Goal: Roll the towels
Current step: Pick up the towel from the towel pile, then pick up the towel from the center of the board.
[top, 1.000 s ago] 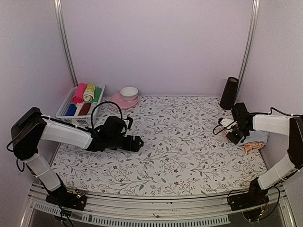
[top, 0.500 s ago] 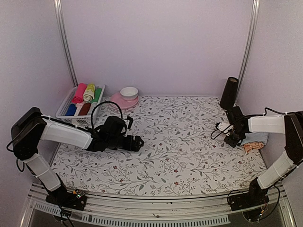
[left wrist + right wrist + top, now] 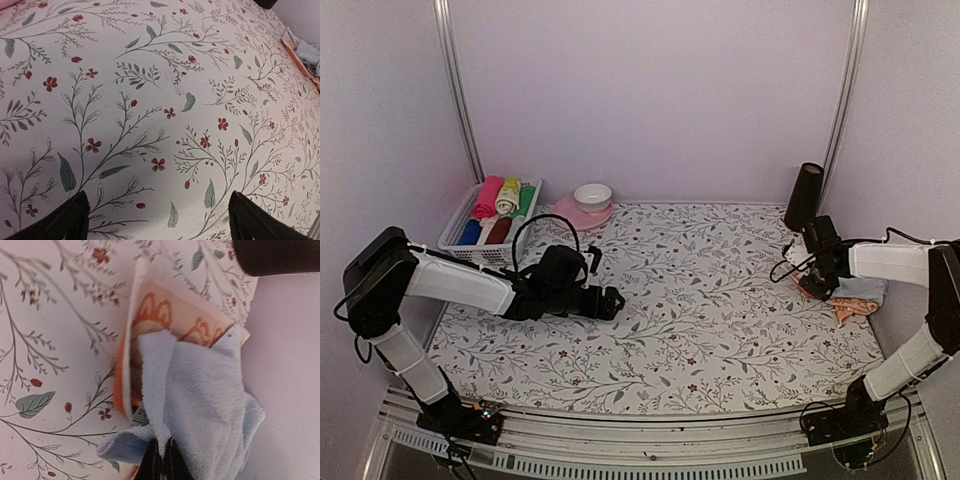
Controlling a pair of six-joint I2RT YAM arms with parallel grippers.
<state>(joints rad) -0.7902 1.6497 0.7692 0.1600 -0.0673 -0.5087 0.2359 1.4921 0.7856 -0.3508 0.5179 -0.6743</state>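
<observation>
**A:** Pinching is what the right gripper (image 3: 160, 460) seems to be doing. Its two dark fingers (image 3: 153, 462) are pressed together at the bottom of the right wrist view. The lower fold of the plain pale blue soft towel (image 3: 200, 390) is bunched over their tips. The cloth hides the very tips, so I would call it a likely grip on that fold rather than a certain one.

**B:** Where does that towel lie?

**A:** It lies crumpled on top of the peach-orange printed towel (image 3: 165, 320), which is folded flat on the white floral-patterned table sheet (image 3: 50, 340). Both are at the right edge of the table, against the pale side wall (image 3: 290, 365). The tall black cylinder (image 3: 805, 196) stands upright near them, toward the back.

**B:** And the other arm?

**A:** The left gripper (image 3: 157, 200) hovers low over the sheet in the left-centre of the table, well apart from both towels. Its fingers are spread wide, with only printed leaves and red flowers between them. In its wrist view the two towels show only as a sliver at the top right edge.

**B:** Anything else on the table?

**A:** A white slatted plastic basket (image 3: 455, 228) sits in the far left corner. It holds rolled cloths in pink, yellow-green, green, blue and dark red. Just beside it is a round pink plate (image 3: 570, 212) with a small white bowl (image 3: 592, 194) on it.
</observation>
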